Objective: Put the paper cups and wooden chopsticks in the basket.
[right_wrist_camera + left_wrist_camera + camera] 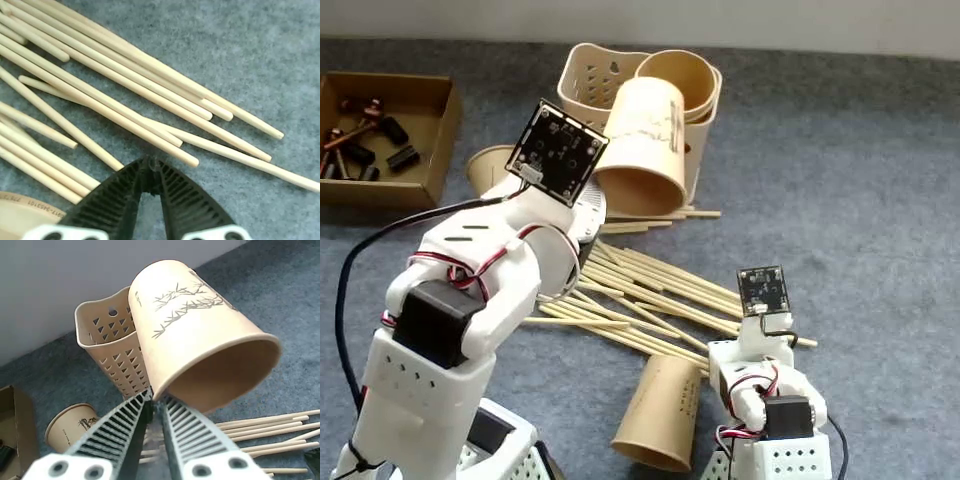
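Grey carpet [880,200] covers the table, with a pale wall behind. The left pincer [152,402] is pinched tight on the rim of a paper cup [200,340]. The cup hangs tilted just beyond its tips, mouth turned back toward the arm. The basket [107,347] stands right behind the cup; whether the two touch cannot be told. A second cup [680,80] already sits inside the basket. A third cup [485,165] rests off to one side of this pincer, near a cardboard box [430,130] of small parts. A fourth cup [662,410] lies on its side close beside the right arm. The right pincer [150,167] is closed with nothing between its jaws, tips just above the scattered chopsticks [125,100] that fan out ahead of it. The likely trouble is the thin grip: held by the rim alone, the cup could swing or slip and drop onto the sticks. With one cup already seated, the carried one may catch on it or on the basket's edge and tip the light basket. If the right pincer lowers closed, it would probably push the round sticks and make them roll instead of grasping one.
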Motion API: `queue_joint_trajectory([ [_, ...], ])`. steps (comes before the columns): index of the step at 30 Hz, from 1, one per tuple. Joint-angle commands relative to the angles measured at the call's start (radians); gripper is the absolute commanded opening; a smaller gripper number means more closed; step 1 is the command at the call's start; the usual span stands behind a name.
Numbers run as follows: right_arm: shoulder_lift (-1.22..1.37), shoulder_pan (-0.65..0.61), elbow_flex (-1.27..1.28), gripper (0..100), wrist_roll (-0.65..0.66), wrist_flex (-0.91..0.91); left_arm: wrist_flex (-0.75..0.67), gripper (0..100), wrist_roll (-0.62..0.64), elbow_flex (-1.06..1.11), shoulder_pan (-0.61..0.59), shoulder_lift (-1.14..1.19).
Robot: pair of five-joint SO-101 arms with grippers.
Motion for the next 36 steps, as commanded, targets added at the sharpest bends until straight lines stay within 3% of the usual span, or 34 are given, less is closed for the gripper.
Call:
queue_joint_trajectory([
  [1, -0.007, -0.004, 0.114, 0.5, 0.009, 0.001, -0.026, 1, 0.005, -0.087, -0.008, -0.002],
  [32, -0.007, 0.035, 0.114, 0.5, 0.009, -0.001, 0.163, 1, 0.026, -0.817, -0.019, 0.757],
  [36, -0.007, 0.035, 0.114, 0.5, 0.009, -0.001, 0.161, 10, 0.028, -0.872, -0.054, 0.805],
])
